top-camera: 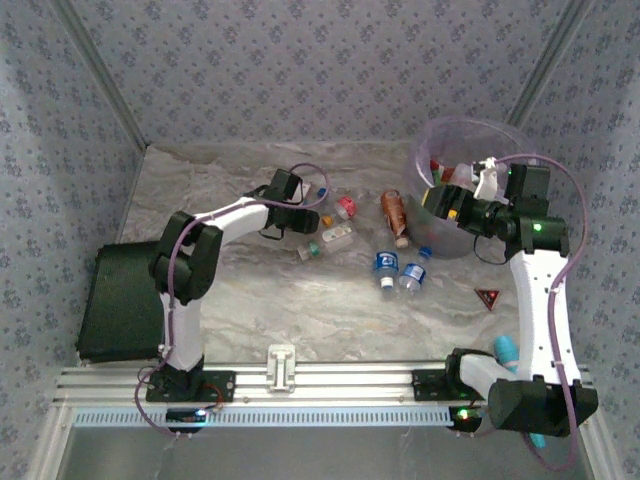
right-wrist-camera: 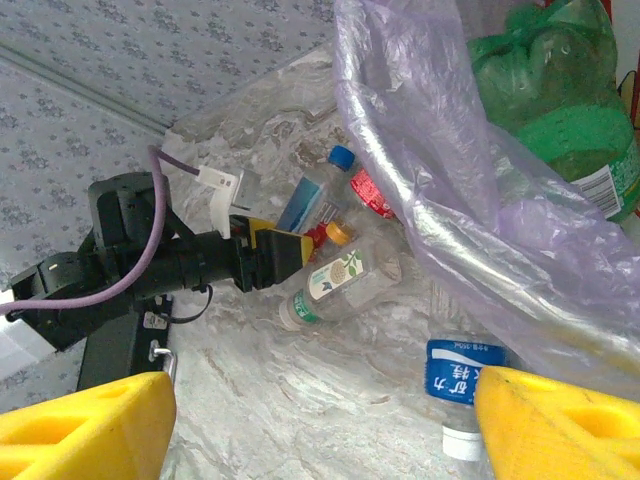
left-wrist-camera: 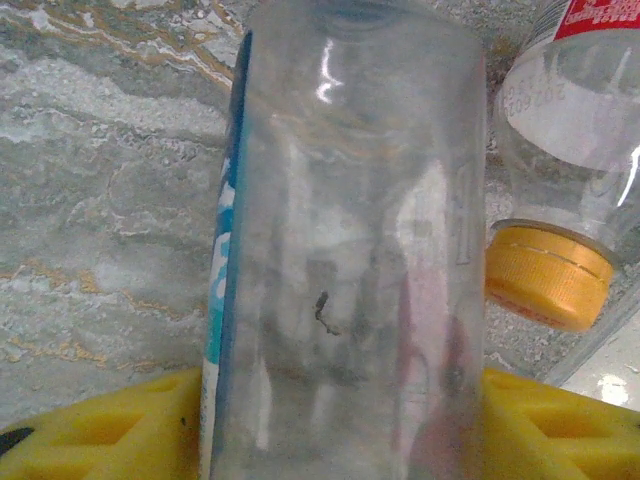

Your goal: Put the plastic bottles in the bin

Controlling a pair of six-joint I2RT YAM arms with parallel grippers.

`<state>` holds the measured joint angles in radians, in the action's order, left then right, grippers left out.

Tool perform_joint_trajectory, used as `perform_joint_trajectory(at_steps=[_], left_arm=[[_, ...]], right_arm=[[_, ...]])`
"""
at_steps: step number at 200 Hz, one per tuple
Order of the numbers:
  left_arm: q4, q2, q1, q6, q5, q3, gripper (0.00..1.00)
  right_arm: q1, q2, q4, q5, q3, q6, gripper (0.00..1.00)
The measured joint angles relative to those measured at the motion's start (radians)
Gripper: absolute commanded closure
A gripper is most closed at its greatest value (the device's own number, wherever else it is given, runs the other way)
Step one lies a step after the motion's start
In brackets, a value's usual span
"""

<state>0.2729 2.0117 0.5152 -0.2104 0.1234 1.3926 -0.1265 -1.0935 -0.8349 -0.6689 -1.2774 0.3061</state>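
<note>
My left gripper (top-camera: 300,215) (left-wrist-camera: 345,425) has its yellow fingers (left-wrist-camera: 110,430) closing on both sides of a clear bottle with a blue label (left-wrist-camera: 350,230) and blue cap (top-camera: 322,190), lying on the table. A bottle with an orange cap (left-wrist-camera: 550,270) lies just to its right. My right gripper (top-camera: 442,204) (right-wrist-camera: 320,430) hangs open and holds nothing, beside the bin (top-camera: 470,135) with its lilac liner (right-wrist-camera: 450,200). A green bottle (right-wrist-camera: 560,90) is inside. Loose bottles lie between: orange-brown (top-camera: 393,212), two with blue labels (top-camera: 385,268) (top-camera: 413,275), and one with a green-and-white label (right-wrist-camera: 345,280).
A black mat (top-camera: 120,300) lies at the table's left edge. A small red triangle (top-camera: 488,297) sits near the right arm, and a teal tool (top-camera: 507,350) by its base. Patterned walls close in the back and sides.
</note>
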Motion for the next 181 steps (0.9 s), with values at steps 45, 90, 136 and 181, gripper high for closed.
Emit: perform_joint_trajectory(at_steps=[45,90,136,181], left_arm=[[0.019,-0.089,-0.016,0.013,-0.012,-0.014,0.48],[0.004,-0.237,-0.025,0.015,-0.021,-0.085,0.54],[-0.112,-0.45,-0.027,-0.056,0.093,-0.267,0.75],[-0.383,-0.633,0.033,-0.188,0.14,-0.518,0.87]], right_arm=[[0.0,0.008,-0.007,-0.001,-0.001,0.0,0.2],[0.002,0.009,-0.017,-0.002,-0.026,0.005,0.2],[0.109,-0.007,0.039,-0.001,-0.04,0.038,0.2],[0.298,-0.149,0.174,0.034,-0.077,0.122,0.18]])
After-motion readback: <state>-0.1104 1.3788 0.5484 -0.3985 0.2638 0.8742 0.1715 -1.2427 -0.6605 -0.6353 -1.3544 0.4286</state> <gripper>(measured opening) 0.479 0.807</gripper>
